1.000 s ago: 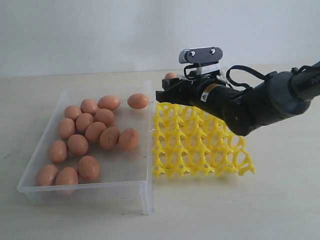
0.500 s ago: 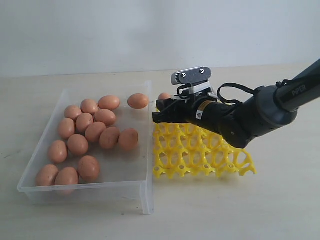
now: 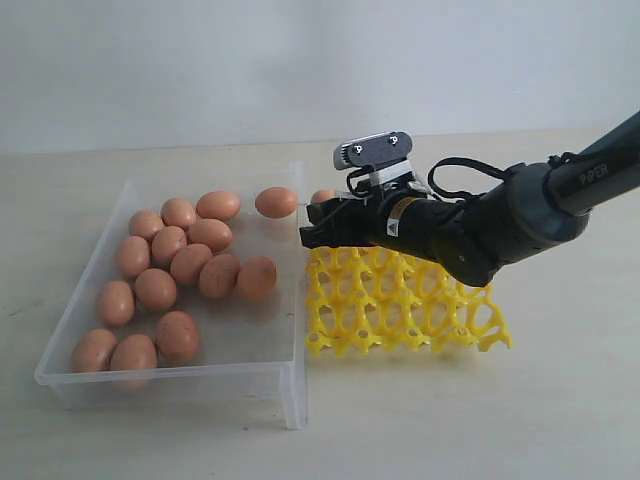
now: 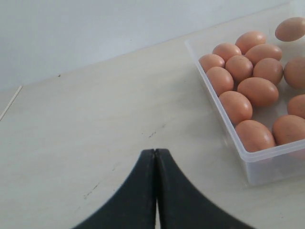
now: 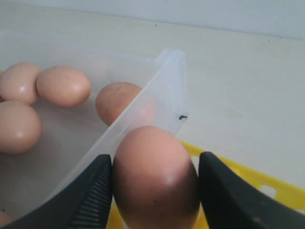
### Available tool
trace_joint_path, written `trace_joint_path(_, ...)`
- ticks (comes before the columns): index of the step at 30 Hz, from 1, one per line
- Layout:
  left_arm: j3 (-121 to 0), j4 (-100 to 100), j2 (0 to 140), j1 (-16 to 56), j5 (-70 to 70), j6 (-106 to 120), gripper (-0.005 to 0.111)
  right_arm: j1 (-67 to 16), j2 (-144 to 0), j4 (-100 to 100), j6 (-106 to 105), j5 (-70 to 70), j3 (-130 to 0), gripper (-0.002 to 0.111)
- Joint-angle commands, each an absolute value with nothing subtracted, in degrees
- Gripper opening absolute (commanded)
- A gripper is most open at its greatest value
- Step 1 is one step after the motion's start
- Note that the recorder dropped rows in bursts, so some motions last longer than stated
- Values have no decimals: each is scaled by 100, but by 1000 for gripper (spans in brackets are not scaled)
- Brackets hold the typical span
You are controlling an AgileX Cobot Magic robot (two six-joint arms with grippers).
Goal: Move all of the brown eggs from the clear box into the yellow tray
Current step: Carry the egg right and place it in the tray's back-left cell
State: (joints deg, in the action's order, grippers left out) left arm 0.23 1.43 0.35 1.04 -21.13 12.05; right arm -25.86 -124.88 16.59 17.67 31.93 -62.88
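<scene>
Several brown eggs lie in the clear box on the left. The yellow tray sits just right of the box, and I see no egg in its visible cups. My right gripper is shut on one brown egg low over the tray's far left corner, beside the box wall. In the right wrist view that egg fills the gap between the fingers. My left gripper is shut and holds nothing, hovering over bare table beside the box. It is out of the exterior view.
The right arm lies across the back half of the yellow tray. Light tabletop surrounds box and tray, with a pale wall behind. One egg rests alone near the box's far right corner.
The right gripper, still holding its egg, has come down and shifted left toward the tray's far left corner. The eggs in the box have not moved.
</scene>
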Motion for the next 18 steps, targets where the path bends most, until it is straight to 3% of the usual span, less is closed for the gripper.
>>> trace_joint_path(1,0,143,0,115,-2070,1173,0,-2560,-12476,1758,1799,3218,-6328,40)
trace_joint_path(12,0,143,0,115,-2070,1173,0,-2552,-12476,1758,1811,3218,-6328,66)
trace_joint_path(18,0,143,0,115,-2070,1173,0,-2535,-12162,1738,1801,2526,-6328,67)
